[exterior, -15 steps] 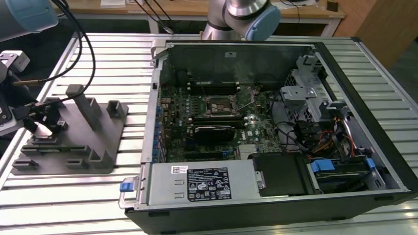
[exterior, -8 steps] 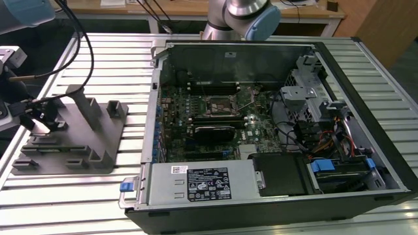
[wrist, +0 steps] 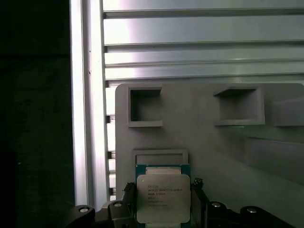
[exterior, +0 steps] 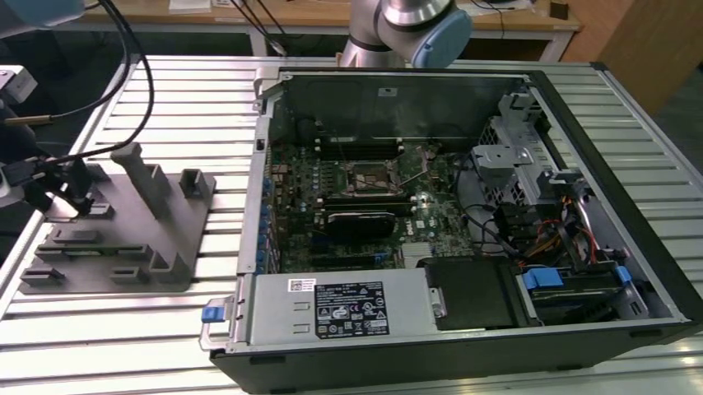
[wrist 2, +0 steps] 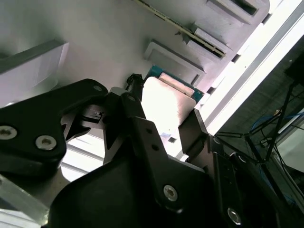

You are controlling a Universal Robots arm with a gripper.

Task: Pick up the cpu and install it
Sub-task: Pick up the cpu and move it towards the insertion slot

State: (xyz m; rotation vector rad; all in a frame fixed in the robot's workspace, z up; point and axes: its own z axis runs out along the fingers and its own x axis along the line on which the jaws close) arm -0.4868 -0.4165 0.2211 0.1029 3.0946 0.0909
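The tool (wrist: 163,189) sits at the bottom centre of the first wrist view. Its black fingers (wrist: 129,192) are pressed against opposite edges of the cpu (wrist: 163,198), so it appears to be clenched on the chip. The cpu is still just over its pocket in the grey holder (wrist: 213,142). In the exterior view the tool (exterior: 55,185) is at the far left, above that holder on the slatted counter (exterior: 165,90).

The grip is on thin edges only, so I judge that the chip could tilt or slip if it catches on the pocket wall. The socket (exterior: 370,177) lies at mid-frame, deep inside the open computer case (exterior: 615,164). A skewed or wrongly turned chip there could damage the socket's contacts, and the case walls leave the tool little room.
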